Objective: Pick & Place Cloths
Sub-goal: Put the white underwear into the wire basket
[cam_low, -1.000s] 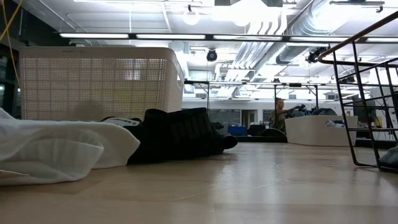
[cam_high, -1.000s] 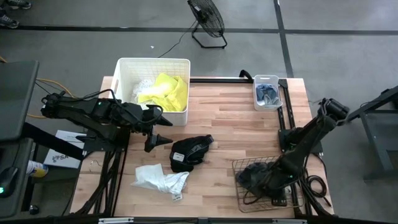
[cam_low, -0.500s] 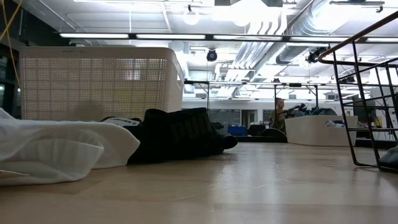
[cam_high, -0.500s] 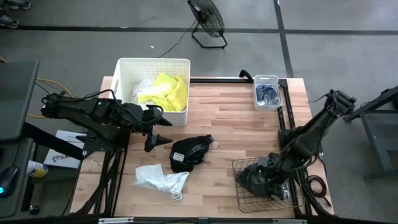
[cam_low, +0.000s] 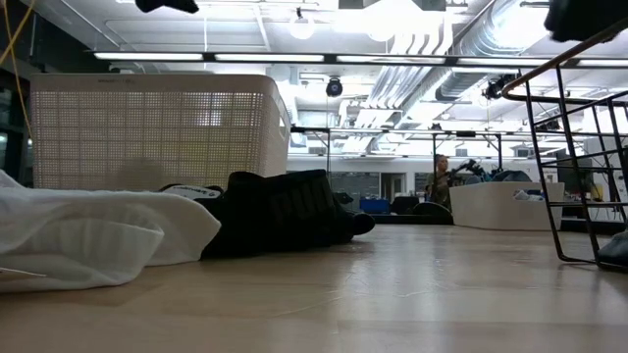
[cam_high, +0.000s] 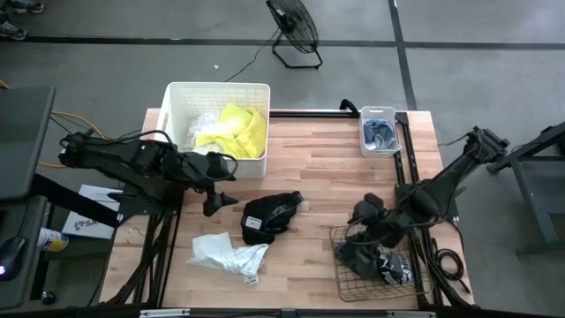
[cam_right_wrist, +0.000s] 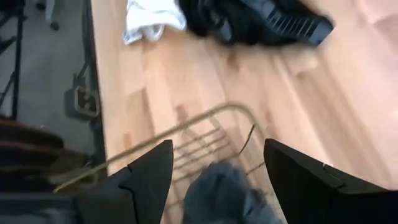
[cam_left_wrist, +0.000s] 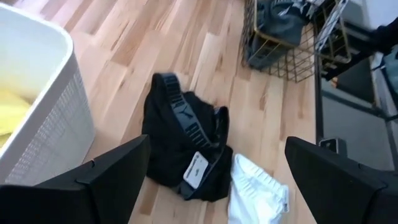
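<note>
Pale wooden planks make up the table [cam_high: 327, 168], set on a grey floor with a black fan [cam_high: 296, 31] standing beyond its far edge. Over the wire basket [cam_high: 349, 274] at the table's near right corner hangs the right gripper [cam_high: 365, 215], its fingers [cam_right_wrist: 146, 177] parted with nothing between them in its wrist view; directly below it a dark cloth [cam_high: 357, 256] lies heaped inside the basket, beside a piece with white print. Across the table the left gripper [cam_high: 218, 184] hovers near the left edge, just in front of the white tub [cam_high: 177, 97], its fingers [cam_left_wrist: 112, 177] spread wide and holding nothing. Ahead of it, in the middle of the table, lies a black garment [cam_high: 267, 215] with a white label (its waistband shows printed lettering in the left wrist view). A white cloth [cam_high: 225, 253] lies crumpled near the front edge, touching the black one. Inside the tub rests a yellow cloth [cam_high: 237, 128] next to something white. Grey-blue socks [cam_high: 381, 132] sit in a small tray [cam_high: 395, 141] at the far right corner.
</note>
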